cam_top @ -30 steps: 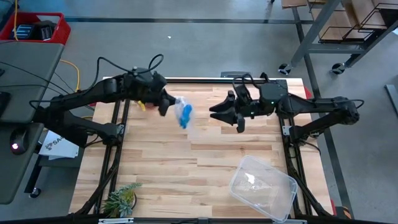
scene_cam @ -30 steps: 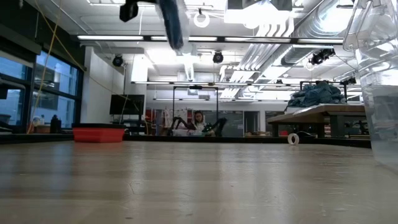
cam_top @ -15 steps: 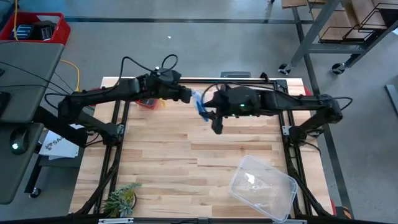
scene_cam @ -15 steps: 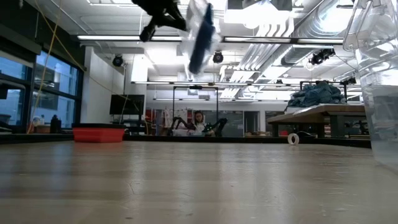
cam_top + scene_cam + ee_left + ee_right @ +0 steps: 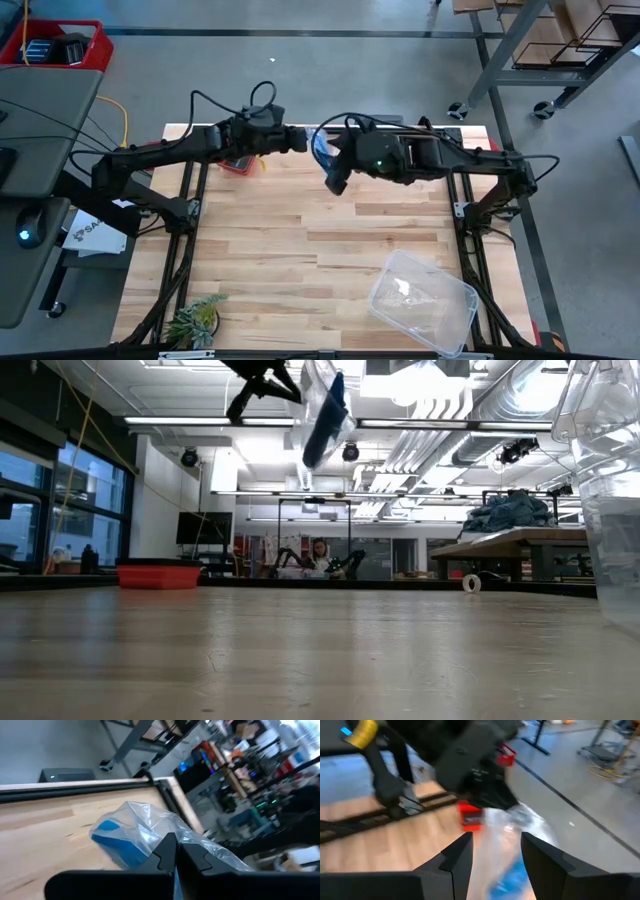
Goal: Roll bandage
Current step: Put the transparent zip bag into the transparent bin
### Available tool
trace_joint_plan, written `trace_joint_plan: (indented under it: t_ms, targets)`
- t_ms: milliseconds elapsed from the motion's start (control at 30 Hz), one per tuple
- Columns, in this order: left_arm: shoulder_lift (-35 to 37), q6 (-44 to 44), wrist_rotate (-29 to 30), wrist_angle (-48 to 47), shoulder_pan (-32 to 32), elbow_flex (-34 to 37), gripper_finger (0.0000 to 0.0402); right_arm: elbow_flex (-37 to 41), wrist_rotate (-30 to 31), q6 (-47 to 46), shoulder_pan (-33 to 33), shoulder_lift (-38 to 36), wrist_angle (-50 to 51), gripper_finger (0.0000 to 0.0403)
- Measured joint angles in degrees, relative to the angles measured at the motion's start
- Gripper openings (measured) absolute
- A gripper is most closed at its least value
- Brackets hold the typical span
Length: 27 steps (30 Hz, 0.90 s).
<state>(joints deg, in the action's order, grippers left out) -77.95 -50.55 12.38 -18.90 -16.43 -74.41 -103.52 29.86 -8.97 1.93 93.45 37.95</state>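
Wooden table [image 5: 300, 250] beneath left jaws pinching the bagged bandage [image 5: 117, 842], right jaws apart.

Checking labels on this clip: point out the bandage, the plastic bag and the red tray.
bandage [image 5: 116, 845]: left wrist view, blue fabric's middle.
plastic bag [image 5: 150, 817]: left wrist view, crinkled clear film.
red tray [image 5: 158, 574]: low view, front wall.

Bright, even overhead lighting with ceiling-lamp glare in the low view; both wrist views are motion-blurred.

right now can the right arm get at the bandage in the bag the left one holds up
Probably yes. The right gripper is open with the clear bag just ahead of it, bandage inside; only the plastic lies between. The left gripper pinches the bag's edge.
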Motion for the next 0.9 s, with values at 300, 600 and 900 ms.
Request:
trace_joint_plan:
  t_ms: [300,600,900]
  targets:
    - [-0.18,-0.37,0.01,4.95,0.02,0.0,0.0,0.22,2.97,-2.54,0.32,0.04,-1.65,0.0157]
    - [-0.22,-1.35,0.85,8.16,0.02,0.0,0.0,0.31,1.27,-2.11,0.81,0.94,-4.36,0.0157]
    - [-0.24,-1.9,-0.31,13.39,0.02,0.0,0.0,0.31,4.14,-0.33,1.19,2.03,-4.79,0.0157]
